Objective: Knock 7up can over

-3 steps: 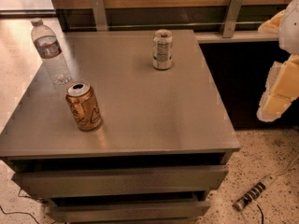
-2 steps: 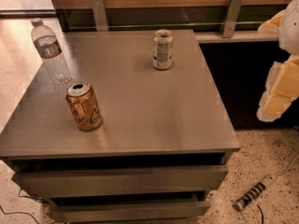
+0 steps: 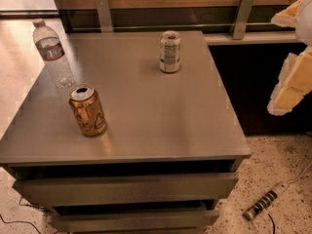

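The 7up can (image 3: pixel 169 51) is a pale silver-white can with green markings. It stands upright at the back middle of the grey cabinet top (image 3: pixel 156 116). My gripper (image 3: pixel 277 65) is at the right edge of the view, off the table's right side and well to the right of the can. Its two pale yellow fingers (image 3: pixel 292 84) stand apart, with nothing between them.
An orange-brown can (image 3: pixel 87 110) stands upright at the front left. A clear water bottle (image 3: pixel 53 54) stands at the far left edge. The cabinet has drawers below. A power strip (image 3: pixel 263 206) lies on the speckled floor at the lower right. A wooden wall with metal brackets runs behind.
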Robot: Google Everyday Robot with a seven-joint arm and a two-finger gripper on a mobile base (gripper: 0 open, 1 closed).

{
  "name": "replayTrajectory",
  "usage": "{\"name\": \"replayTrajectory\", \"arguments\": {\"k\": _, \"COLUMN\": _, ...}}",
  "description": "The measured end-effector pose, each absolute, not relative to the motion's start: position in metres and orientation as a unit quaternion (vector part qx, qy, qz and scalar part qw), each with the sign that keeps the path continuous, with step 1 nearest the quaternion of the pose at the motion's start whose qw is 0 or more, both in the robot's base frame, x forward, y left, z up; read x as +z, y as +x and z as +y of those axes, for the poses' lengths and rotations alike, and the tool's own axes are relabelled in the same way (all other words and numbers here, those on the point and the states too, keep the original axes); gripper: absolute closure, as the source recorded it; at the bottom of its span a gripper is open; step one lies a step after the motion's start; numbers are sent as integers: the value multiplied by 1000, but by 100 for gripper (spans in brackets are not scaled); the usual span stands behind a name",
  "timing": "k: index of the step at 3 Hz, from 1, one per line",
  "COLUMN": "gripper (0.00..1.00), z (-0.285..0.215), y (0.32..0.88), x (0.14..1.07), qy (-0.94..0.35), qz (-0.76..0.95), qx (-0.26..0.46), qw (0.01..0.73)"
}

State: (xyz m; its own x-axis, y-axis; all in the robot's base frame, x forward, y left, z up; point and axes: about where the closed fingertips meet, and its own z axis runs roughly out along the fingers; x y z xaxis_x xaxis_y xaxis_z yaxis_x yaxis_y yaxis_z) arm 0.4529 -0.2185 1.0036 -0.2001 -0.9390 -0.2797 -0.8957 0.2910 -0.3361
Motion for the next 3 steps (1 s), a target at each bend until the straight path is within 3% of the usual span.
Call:
{"name": "replayTrajectory", "arguments": {"k": 2, "gripper": 0, "z": -229, "y": 526, "x": 990, "qy": -536, "qz": 741, "qx": 51, "qw": 401}}
{"name": "replayTrajectory", "arguments": {"k": 3, "gripper": 0, "z": -187, "y": 556, "x": 1003, "qy": -501, "qz": 673, "qx": 169, "qw": 518}}
